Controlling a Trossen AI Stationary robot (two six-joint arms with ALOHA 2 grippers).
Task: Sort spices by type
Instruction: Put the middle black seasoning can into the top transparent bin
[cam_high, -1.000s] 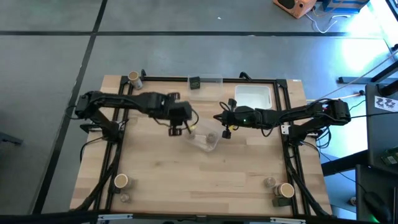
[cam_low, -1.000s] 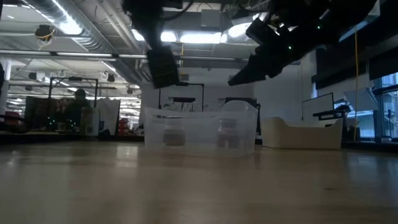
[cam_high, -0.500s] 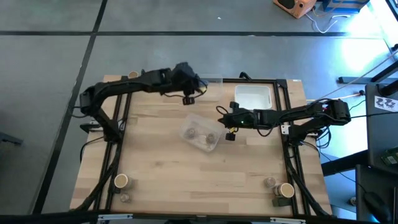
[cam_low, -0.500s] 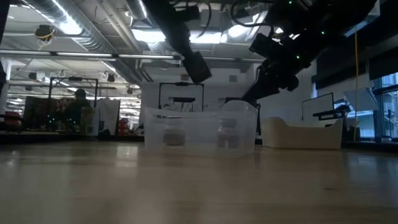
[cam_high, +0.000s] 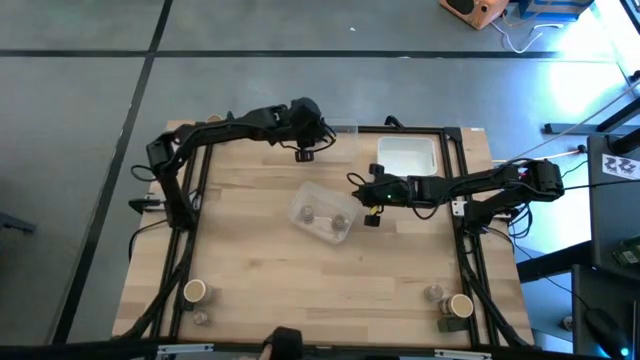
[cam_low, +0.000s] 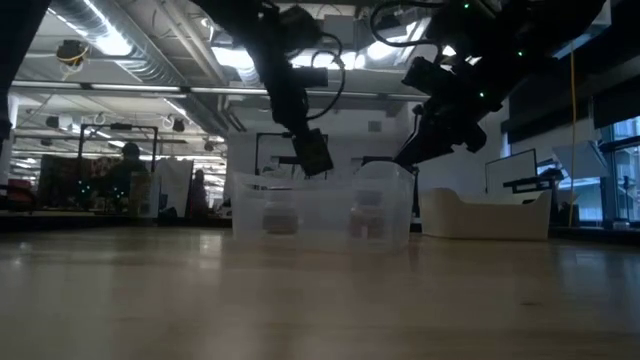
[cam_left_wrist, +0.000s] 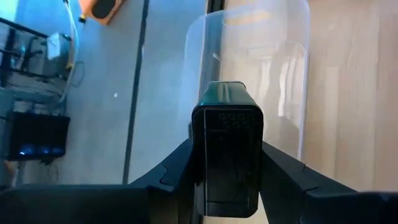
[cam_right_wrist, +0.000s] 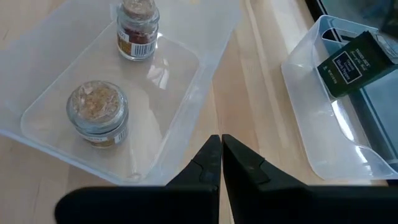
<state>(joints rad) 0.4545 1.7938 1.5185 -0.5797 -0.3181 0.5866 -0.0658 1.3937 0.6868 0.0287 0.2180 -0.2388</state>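
My left gripper (cam_high: 305, 153) is at the table's far edge, shut on a dark boxy spice tin (cam_left_wrist: 227, 155), just short of a clear bin (cam_left_wrist: 249, 68) at the far edge. In the right wrist view a dark labelled box (cam_right_wrist: 356, 62) shows at that bin (cam_right_wrist: 323, 124). A second clear bin (cam_high: 322, 212) at mid-table holds two round jars (cam_right_wrist: 137, 28) (cam_right_wrist: 98, 115) standing on their bases. My right gripper (cam_right_wrist: 221, 155) hovers shut beside that bin's right end. More spices stand at the near corners (cam_high: 195, 291) (cam_high: 458, 305). My left gripper pinches the dark tin by its two opposite side faces (cam_left_wrist: 199, 168) between its two fingers, which lie along the tin. The fingers slant down toward the right. The tin is lifted clear of the table, its perforated end (cam_left_wrist: 227, 119) facing back toward the wrist.
A white rectangular tray (cam_high: 407, 153) sits at the far right, behind my right arm. Dark frame rails (cam_high: 190, 230) run along the table's sides. Bare wood lies between the middle bin and the near corners. Something dark shows at the near edge (cam_high: 285, 343).
My left gripper has swung from over the middle bin toward the table's far edge with the dark tin, turning and sinking a little as it went. My right gripper has tipped slightly downward in place and stays shut.
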